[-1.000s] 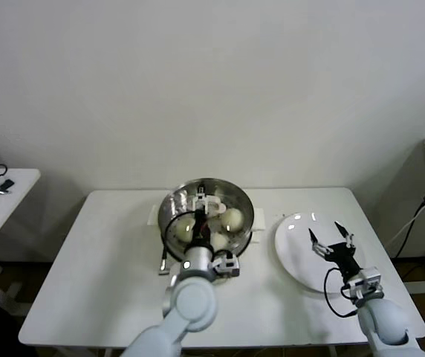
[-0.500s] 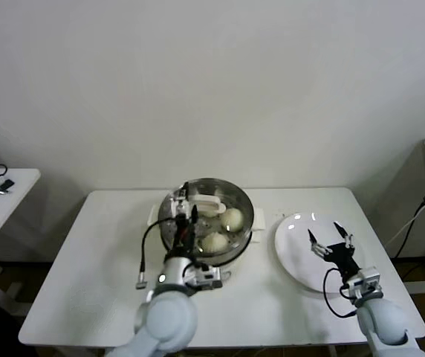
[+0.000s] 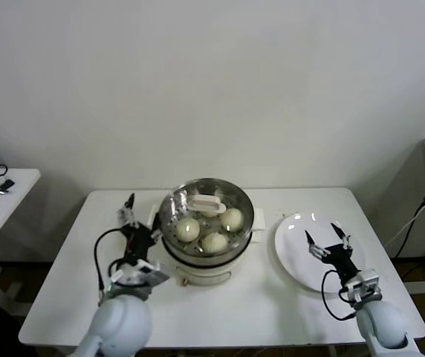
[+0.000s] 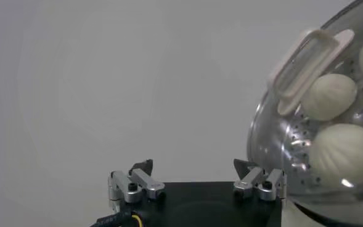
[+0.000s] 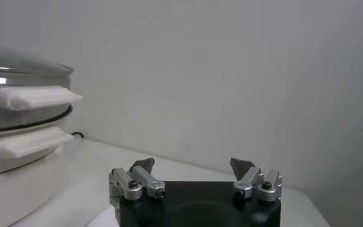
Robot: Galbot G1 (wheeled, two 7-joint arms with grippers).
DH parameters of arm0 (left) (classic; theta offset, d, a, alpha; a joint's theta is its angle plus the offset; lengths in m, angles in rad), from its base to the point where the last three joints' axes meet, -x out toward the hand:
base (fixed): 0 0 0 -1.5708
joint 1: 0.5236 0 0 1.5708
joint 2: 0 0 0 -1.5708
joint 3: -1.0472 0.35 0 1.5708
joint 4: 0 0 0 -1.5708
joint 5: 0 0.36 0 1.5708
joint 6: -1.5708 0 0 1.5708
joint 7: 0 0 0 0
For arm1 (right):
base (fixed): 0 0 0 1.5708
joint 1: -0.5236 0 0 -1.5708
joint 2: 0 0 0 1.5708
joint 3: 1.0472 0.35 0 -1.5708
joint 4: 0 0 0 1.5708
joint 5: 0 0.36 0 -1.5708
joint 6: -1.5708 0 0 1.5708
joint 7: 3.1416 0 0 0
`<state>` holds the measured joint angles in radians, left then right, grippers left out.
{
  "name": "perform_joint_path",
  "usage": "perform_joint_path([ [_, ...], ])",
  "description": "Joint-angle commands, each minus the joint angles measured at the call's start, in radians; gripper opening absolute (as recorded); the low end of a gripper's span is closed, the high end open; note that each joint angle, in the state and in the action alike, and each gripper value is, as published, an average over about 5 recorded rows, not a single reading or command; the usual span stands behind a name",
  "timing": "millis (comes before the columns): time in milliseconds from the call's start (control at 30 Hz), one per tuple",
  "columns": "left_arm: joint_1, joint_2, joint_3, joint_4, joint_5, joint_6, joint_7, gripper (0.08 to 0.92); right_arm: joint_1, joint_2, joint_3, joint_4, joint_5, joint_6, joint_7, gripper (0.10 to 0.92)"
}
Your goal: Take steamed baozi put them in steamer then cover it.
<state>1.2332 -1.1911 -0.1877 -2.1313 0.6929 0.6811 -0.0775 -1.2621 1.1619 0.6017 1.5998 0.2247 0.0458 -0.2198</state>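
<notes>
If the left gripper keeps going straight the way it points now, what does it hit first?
Probably nothing on the table: the open left gripper points toward the back wall, passing beside the steamer and its cover. Depth is unclear; its inner finger may brush the steamer.

White plate (image 3: pixel 296 242) on white table (image 3: pixel 71 286)

Soft, even light fills the room, and the white wall (image 3: pixel 212 82) fades to grey towards its corners. Small bright glints sit on the plate (image 3: pixel 296 220) beyond the right gripper (image 3: pixel 325 239) and on the steel steamer (image 4: pixel 304 154) just beside the left gripper (image 4: pixel 196 176). In both wrist views the near black gripper bodies look soft, and the wall behind shows faint banding.
</notes>
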Motion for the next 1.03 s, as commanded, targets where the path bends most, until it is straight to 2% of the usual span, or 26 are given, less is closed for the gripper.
perform_joint_path([
  [33, 0.220, -0.092, -0.388, 0.067, -0.658, -0.608, -0.124, 0.823, -0.023, 0.001, 0.005, 0.027, 0.003, 0.002, -0.005, 0.823],
  [200, 0.250, -0.141, -0.466, 0.165, -0.735, -0.710, -0.108, 0.823, -0.039, 0.010, 0.007, 0.043, 0.004, 0.003, -0.008, 0.823],
  [467, 0.282, -0.182, -0.494, 0.262, -0.757, -0.752, -0.094, 0.823, -0.053, 0.025, 0.006, 0.056, 0.017, 0.010, -0.017, 0.823],
  [1033, 0.283, -0.182, -0.481, 0.258, -0.758, -0.762, -0.072, 0.823, -0.060, 0.038, 0.012, 0.062, 0.029, 0.021, -0.020, 0.823],
])
